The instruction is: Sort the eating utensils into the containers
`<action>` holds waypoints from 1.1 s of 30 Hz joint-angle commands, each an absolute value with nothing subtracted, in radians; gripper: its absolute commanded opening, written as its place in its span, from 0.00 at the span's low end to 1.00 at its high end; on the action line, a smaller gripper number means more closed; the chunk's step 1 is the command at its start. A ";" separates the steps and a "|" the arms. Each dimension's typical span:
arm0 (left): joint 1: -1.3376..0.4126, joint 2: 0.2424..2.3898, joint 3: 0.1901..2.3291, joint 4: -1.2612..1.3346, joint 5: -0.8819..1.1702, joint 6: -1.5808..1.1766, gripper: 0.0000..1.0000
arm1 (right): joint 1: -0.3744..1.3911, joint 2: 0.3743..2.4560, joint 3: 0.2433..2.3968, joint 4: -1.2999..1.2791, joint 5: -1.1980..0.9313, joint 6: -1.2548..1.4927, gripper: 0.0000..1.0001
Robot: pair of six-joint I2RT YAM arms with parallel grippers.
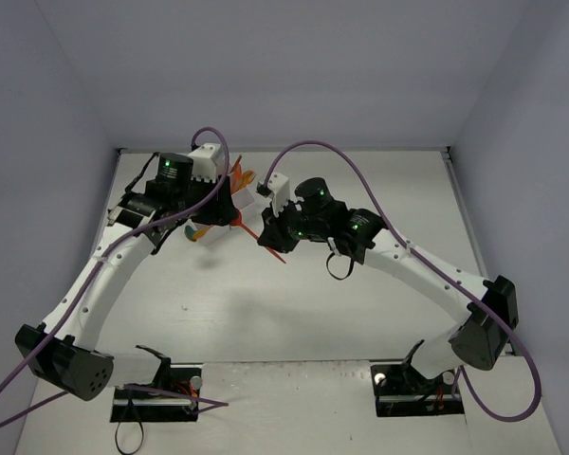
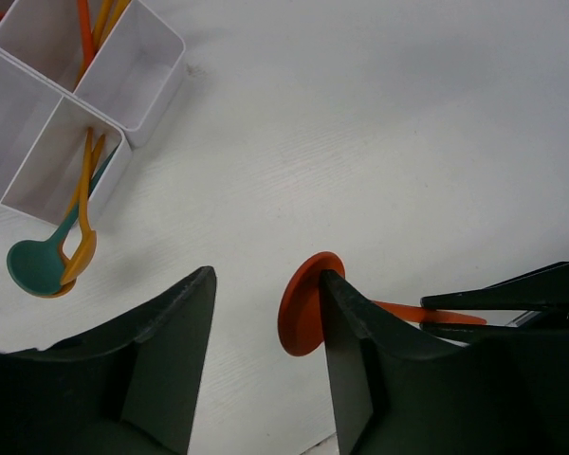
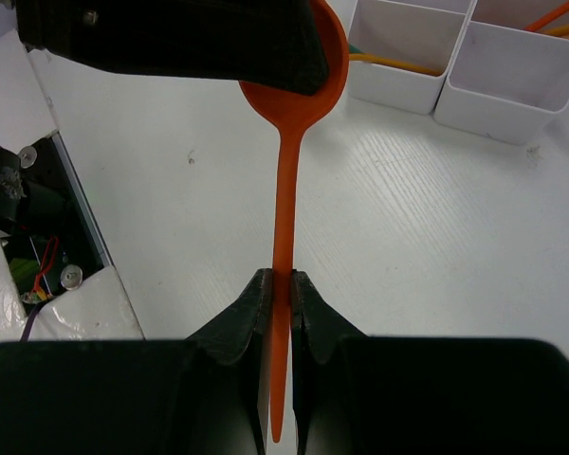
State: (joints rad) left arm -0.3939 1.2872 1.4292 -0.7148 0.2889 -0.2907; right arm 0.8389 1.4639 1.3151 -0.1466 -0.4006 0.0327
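At left, a white tray (image 2: 156,90) of open compartments is shown. A teal spoon (image 2: 33,267) and an orange spoon (image 2: 81,248) are seen leaning out over the wall of its nearest compartment, and more orange utensils (image 2: 87,28) are stood in the diagonally opposite one. The left hand (image 2: 264,284) is held partly open, with nothing gripped. The round bowl of a red-orange spoon (image 3: 284,190) is placed between its fingers, close against one finger (image 2: 346,341), though contact cannot be confirmed from these angles. The spoon's handle is clamped above the bench (image 2: 408,142) by the nearly closed right hand (image 3: 277,277). The bench is white with a faint grain and is enclosed by plain pale walls (image 1: 284,66).
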 commanded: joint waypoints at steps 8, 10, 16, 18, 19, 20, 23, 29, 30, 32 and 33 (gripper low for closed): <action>-0.402 1.289 1.470 -0.685 0.317 -0.312 0.11 | 0.851 1.424 1.328 -0.104 -0.383 0.021 0.01; -0.402 1.292 1.468 -0.687 0.322 -0.316 0.01 | 0.853 1.425 1.323 -0.104 -0.376 0.017 0.01; -0.403 1.284 1.446 -0.686 0.324 -0.316 0.00 | 0.853 1.428 1.313 -0.104 -0.343 0.011 0.12; -0.403 1.276 1.440 -0.687 0.305 -0.313 0.00 | 0.851 1.431 1.312 -0.105 -0.327 0.014 0.32; -0.403 1.271 1.435 -0.687 0.287 -0.311 0.00 | 0.849 1.433 1.313 -0.106 -0.316 0.017 0.45; -0.403 1.264 1.428 -0.687 0.263 -0.309 0.00 | 0.844 1.433 1.312 -0.107 -0.298 0.023 0.64; -0.403 1.247 1.415 -0.689 0.116 -0.309 0.00 | 0.827 1.425 1.299 -0.113 -0.208 0.058 1.00; -0.398 1.240 1.385 -0.648 -0.280 -0.342 0.00 | 0.720 1.352 1.211 -0.142 -0.061 0.119 1.00; -0.395 1.243 1.377 -0.622 -0.321 -0.350 0.00 | 0.701 1.330 1.188 -0.144 -0.042 0.127 1.00; -0.387 1.251 1.355 -0.585 -0.434 -0.380 0.00 | 0.641 1.280 1.152 -0.148 -0.027 0.149 1.00; -0.384 1.261 1.348 -0.557 -0.477 -0.394 0.00 | 0.623 1.260 1.134 -0.150 -0.016 0.155 1.00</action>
State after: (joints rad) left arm -0.4001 1.2705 1.3608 -0.6843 -0.1676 -0.3338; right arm 0.7063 1.3904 1.1791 -0.1744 -0.1234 0.0970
